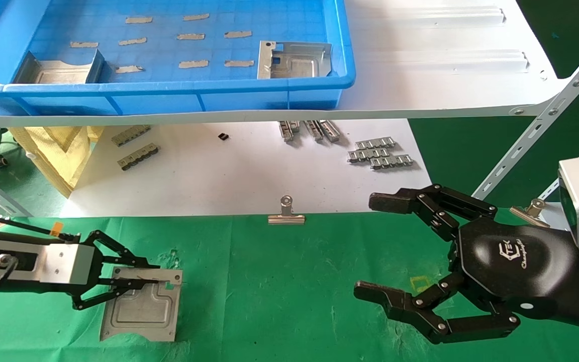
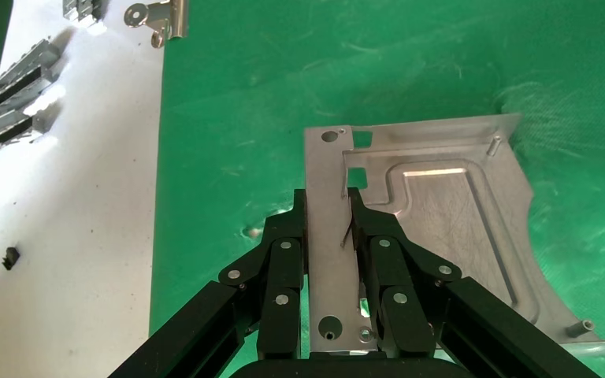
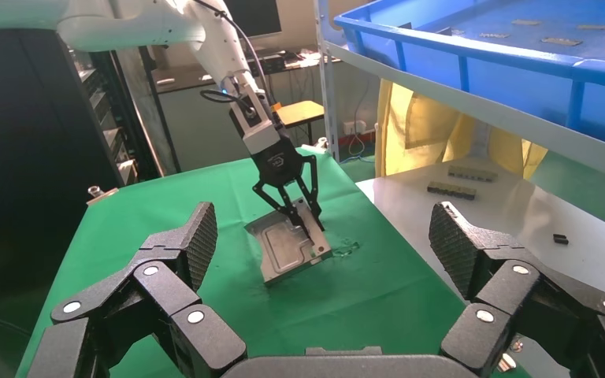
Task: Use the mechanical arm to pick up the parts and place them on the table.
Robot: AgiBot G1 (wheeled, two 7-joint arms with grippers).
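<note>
A silvery part [image 1: 141, 304] lies flat on the green tabletop [image 1: 289, 281], toward 8 o'clock in the head view. Its long axis runs near-to-far from the robot, the flanged edge with the small cutouts at the far end. The left wrist view shows the embossed ridge outline and the concave curved edge [image 2: 433, 213] on the side away from the white board.

The left arm reaches in from 9 o'clock, low and slanting down to the cloth. Its left pincer [image 1: 136, 282] sits at the far flanged edge of that part, the two black fingers [image 2: 283, 260] closed in from either side of the upright flange so that the metal strip stands between them; they look pressed to it, gripping the part while it rests on the cloth.

The mechanical arm, a glossy black hand with a white logo [image 1: 500, 261], comes in from 3 o'clock with its silver-grey wrist block at the picture's edge. This right pincer [image 1: 375, 246] hangs above the cloth, its jointed fingers [image 3: 181, 244] spread wide and holding nothing, well apart from the part.

Two more parts [image 1: 294, 60] lie in the blue tray [image 1: 179, 93] on the white shelf [image 1: 445, 60], at 12 o'clock and 10 o'clock. A binder clip [image 1: 286, 213] sits on the cloth's far edge at the white board [image 1: 229, 171].
</note>
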